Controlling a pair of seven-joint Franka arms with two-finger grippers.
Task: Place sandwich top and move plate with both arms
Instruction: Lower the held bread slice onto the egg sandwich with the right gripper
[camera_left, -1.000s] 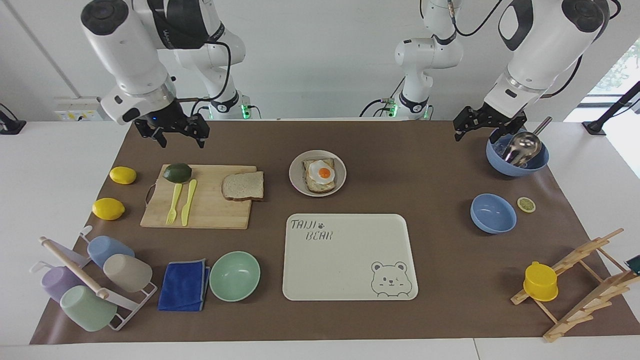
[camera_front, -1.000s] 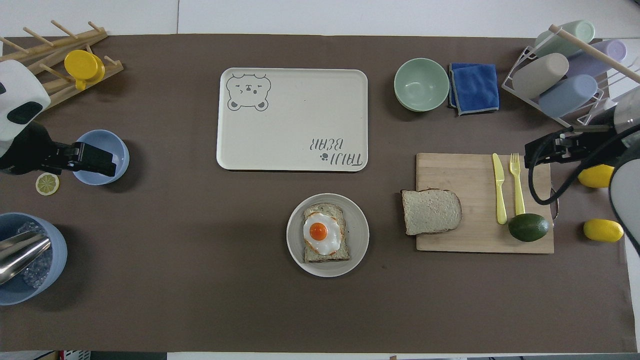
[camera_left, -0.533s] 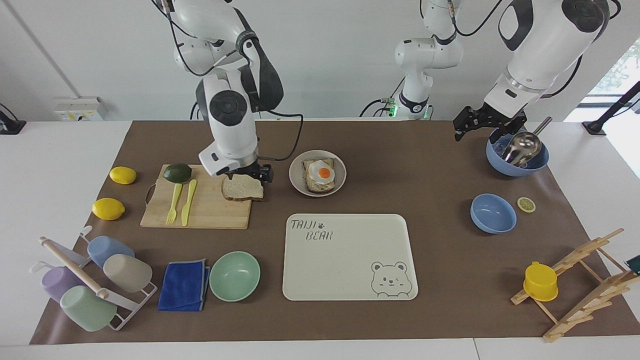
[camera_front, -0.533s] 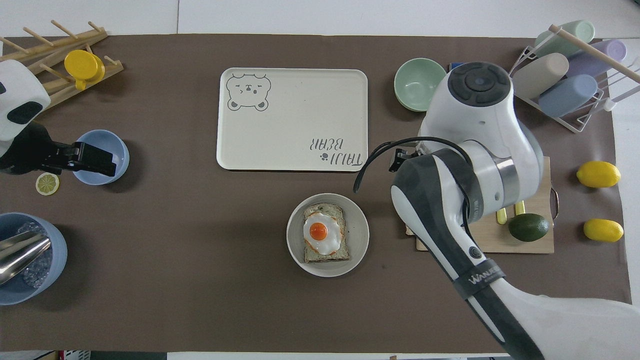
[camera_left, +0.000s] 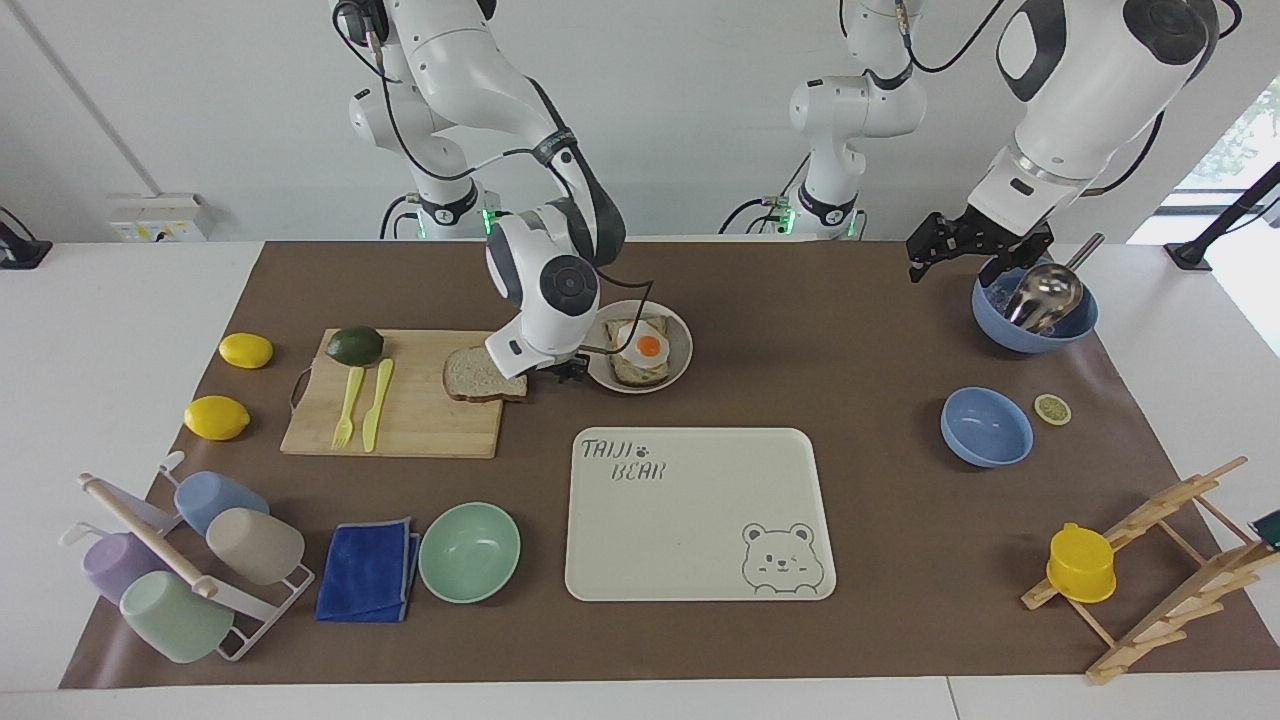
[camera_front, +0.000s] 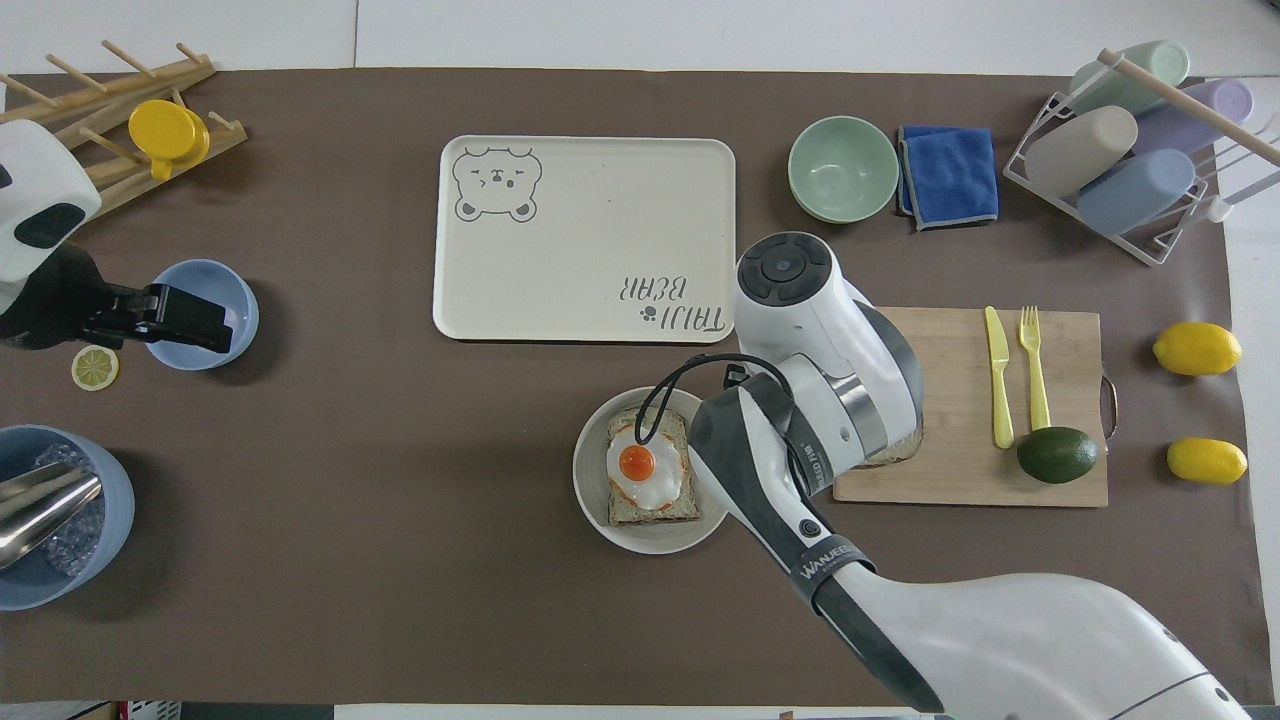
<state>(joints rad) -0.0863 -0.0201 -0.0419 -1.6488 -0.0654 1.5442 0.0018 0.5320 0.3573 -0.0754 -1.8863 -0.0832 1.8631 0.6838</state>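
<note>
right end effector (camera_left: 562, 374) low beside sandwich top (camera_left: 481, 374), grip unreadable | left end effector (camera_left: 975, 245) open, waiting | your risk: slice shoved off cutting board (camera_left: 420, 420)

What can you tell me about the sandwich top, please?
The sandwich top is a roughly square slice of light brown speckled bread with a darker crust. It lies flat on the board, at the corner nearest the plate. The right gripper is low at its plate-side edge; whether they touch cannot be told.
</note>
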